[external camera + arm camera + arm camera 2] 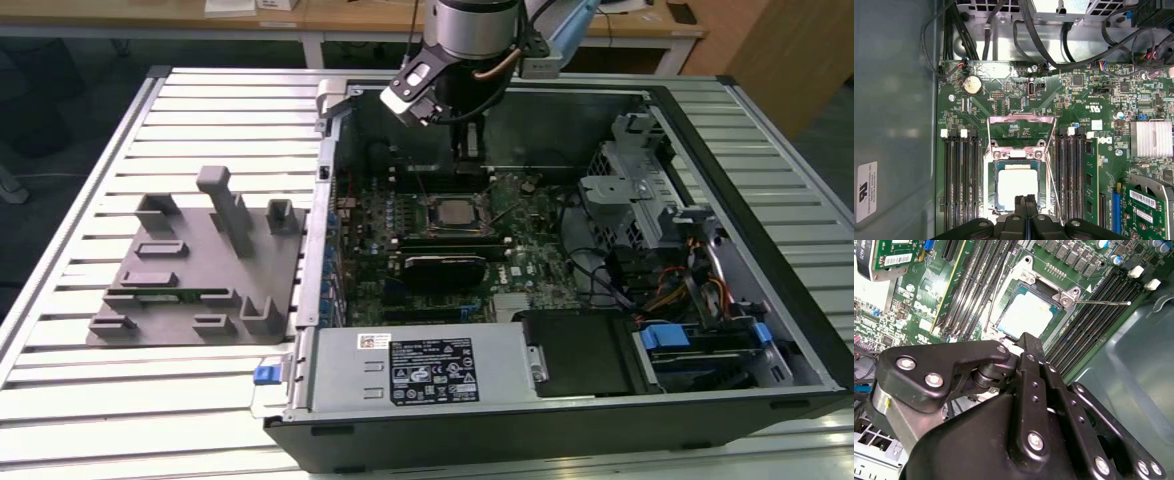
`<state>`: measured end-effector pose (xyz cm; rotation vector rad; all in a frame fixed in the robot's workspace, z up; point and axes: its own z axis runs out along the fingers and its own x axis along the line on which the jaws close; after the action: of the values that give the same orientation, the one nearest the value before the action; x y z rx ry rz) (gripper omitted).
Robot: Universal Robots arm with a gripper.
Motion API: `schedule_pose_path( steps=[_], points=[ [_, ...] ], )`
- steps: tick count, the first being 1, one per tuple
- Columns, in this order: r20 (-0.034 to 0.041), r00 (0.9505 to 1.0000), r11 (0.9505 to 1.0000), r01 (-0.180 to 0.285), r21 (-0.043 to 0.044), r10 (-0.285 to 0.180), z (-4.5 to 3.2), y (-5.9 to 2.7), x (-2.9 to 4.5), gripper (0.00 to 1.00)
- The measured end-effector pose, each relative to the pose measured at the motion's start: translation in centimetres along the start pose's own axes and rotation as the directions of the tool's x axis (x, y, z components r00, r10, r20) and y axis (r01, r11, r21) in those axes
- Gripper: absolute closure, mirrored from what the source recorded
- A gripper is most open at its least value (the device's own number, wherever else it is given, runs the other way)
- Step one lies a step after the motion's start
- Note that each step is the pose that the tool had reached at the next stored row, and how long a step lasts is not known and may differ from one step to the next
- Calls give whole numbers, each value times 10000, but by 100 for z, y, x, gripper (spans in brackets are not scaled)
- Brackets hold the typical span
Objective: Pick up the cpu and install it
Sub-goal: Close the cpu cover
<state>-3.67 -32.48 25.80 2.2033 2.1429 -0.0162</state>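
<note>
Inside the open computer case (561, 440), the cpu (1016, 187) lay in its socket (989, 186) on the green board (1004, 100), the metal frame (1021, 119) swung open, while the claw (1025, 199) hung just above it, fingers (1020, 206) pressed together.

Silver-white cpu (1017, 187), green motherboard (1054, 95)

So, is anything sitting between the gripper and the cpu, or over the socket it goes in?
Nothing visible does. In the first wrist view the cpu already lies in the open socket. The hinged metal frame is flipped up clear of it. The gripper hangs just above one edge of the cpu, fingers shut.
</note>
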Motion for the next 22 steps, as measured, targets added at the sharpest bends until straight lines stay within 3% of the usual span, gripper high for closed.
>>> schedule_pose_path(
  steps=[8,15,22],
  points=[
    [-4,10000,10000,-1,-1,1,-1,0,0,89],
    [-3,10000,10000,-1,0,1,-72,3,-4,89],
    [-2,10000,10000,0,0,0,-75,12,-4,89]
  ],
)
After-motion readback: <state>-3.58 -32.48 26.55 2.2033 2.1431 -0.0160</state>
